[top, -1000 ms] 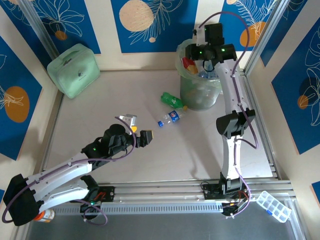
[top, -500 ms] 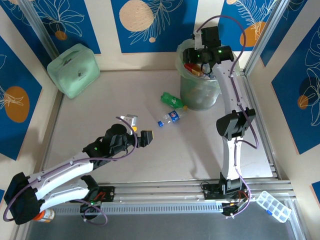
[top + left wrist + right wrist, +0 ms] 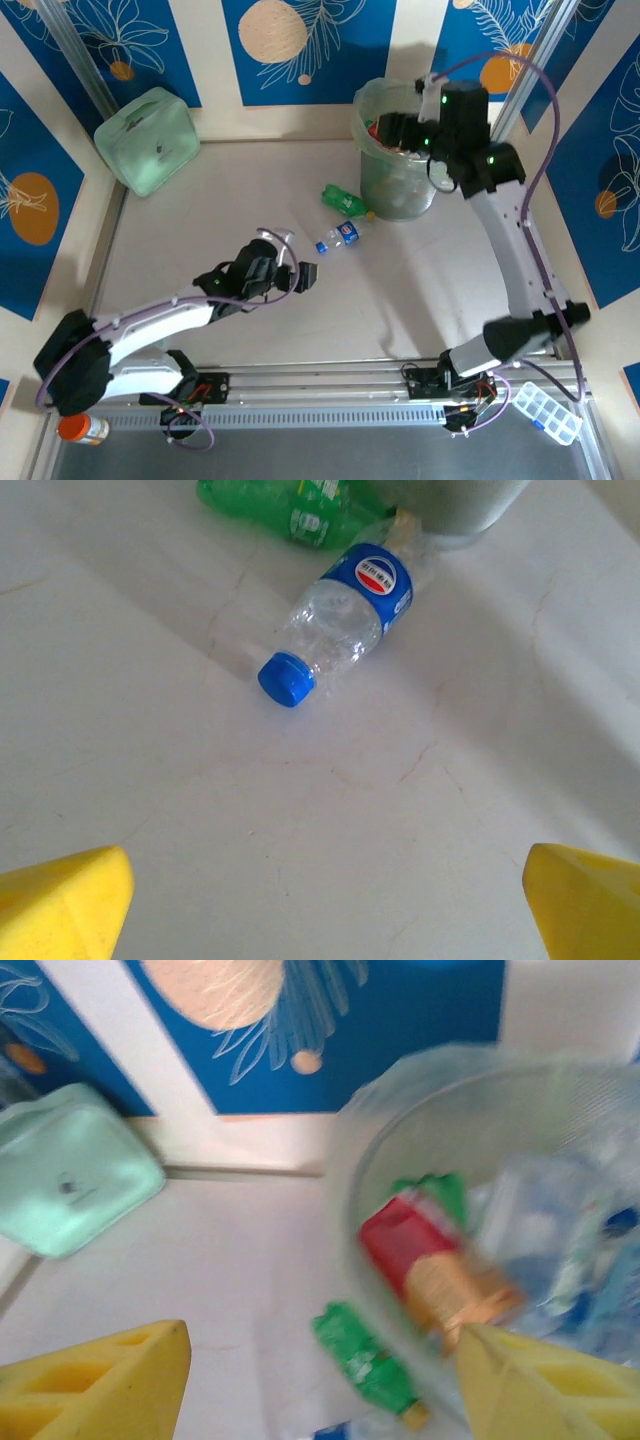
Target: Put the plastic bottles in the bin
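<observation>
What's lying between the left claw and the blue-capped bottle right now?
Nothing: bare tabletop separates the left claw from the blue-capped bottle, as the left wrist view shows.

blue floral wall panels (cream bands), pale tabletop

Lettering on the blue bottle label is unreadable.

Mint-green case at far left; orange-capped jar near-left.
</observation>
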`<state>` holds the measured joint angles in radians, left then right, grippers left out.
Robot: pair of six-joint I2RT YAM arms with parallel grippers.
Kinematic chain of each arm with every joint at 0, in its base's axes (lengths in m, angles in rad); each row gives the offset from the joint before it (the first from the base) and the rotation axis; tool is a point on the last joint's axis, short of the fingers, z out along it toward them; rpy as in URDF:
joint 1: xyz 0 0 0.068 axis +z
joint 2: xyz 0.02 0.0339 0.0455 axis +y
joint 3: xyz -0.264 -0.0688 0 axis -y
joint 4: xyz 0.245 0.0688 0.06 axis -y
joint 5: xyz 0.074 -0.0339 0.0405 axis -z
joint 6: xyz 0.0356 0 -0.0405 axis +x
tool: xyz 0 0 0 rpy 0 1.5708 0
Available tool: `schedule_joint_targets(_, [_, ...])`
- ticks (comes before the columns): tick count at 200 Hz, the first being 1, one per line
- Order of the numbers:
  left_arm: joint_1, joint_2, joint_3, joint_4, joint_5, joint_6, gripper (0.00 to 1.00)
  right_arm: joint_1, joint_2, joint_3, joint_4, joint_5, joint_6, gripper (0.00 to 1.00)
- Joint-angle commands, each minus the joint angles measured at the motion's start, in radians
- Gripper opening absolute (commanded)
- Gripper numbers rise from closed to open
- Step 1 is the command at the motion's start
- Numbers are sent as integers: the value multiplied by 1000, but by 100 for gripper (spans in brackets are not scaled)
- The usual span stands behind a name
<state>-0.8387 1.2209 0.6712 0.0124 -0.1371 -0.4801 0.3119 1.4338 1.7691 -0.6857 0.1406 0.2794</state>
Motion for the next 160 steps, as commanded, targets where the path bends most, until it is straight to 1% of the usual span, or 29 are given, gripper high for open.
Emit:
schedule_joint_targets(1, [-8, 87, 96, -29, -17, 8, 100, 69, -139, -310, 247, -99, 127, 71])
schedule_joint_targets(16, [-8, 162, 162, -66, -16, -3, 100, 129, -257, -533, 375, -97, 171, 70])
schedule_joint_targets(28, [-9, 216, 217, -94, -39, 2, 99, 165, -341, -696, 474, -91, 213, 70])
schedule_joint_targets(39, [-8, 273, 273, -104, -53, 51, 99, 186, -415, -844, 575, -83, 260, 70])
schedule_joint_targets(51, [3, 352, 351, -147, -76, 101, 99, 188, -488, -961, 636, -62, 306, 70])
schedule_joint_targets(66, [13, 447, 419, -139, -32, 174, 100, 185, -577, -1073, 690, -16, 334, 70])
schedule_joint_targets(80, [14, 528, 470, -126, 25, 249, 98, 169, -659, -1150, 719, 0, 354, 70])
schedule_joint_targets(91, [15, 584, 511, -131, 33, 307, 98, 142, -710, -1194, 734, -25, 370, 70])
schedule_joint_targets(100, [14, 629, 546, -150, 17, 358, 98, 135, -748, -1218, 738, -15, 368, 70])
schedule_joint_targets(112, [20, 676, 583, -167, -46, 400, 98, 135, -798, -1249, 748, 20, 369, 70])
schedule_joint_targets(119, [30, 700, 597, -168, -53, 416, 98, 135, -821, -1265, 758, 33, 363, 70])
schedule_joint_targets(137, [62, 747, 640, -181, -26, 428, 98, 133, -868, -1281, 753, 71, 349, 70])
schedule_joint_targets(160, [79, 804, 689, -194, 16, 451, 98, 128, -882, -1282, 751, 72, 345, 70])
